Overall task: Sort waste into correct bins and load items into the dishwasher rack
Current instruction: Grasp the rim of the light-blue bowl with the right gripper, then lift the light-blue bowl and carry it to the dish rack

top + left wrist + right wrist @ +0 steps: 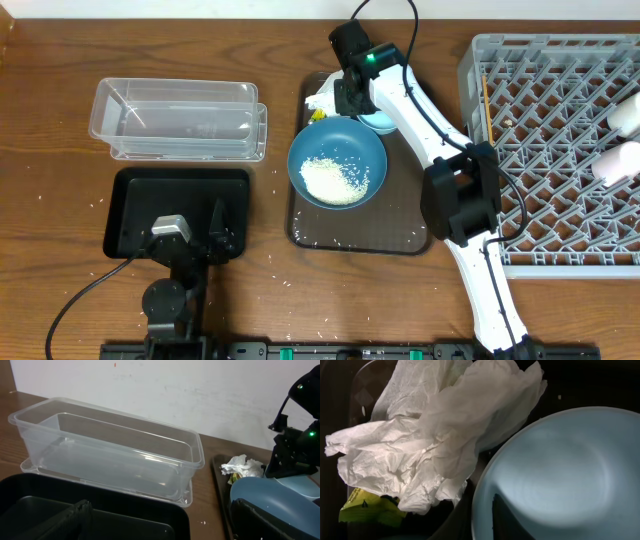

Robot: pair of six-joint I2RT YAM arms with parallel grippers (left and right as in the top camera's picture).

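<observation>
Beside the dish (560,470), napkin (420,435) (overlapping wrapper (367,510)).

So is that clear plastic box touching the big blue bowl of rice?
Apart. The overhead view shows a strip of bare wooden table between the clear plastic box and the big blue bowl.

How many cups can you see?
2. A white cup and a pink cup sit in the grey rack, at its right edge. Others may be hidden.

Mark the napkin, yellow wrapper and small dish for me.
crumpled napkin (415,445): right wrist view, middle folds.
yellow wrapper (367,510): right wrist view, exposed lower part.
light-blue dish (570,470): right wrist view, inner surface.
</observation>
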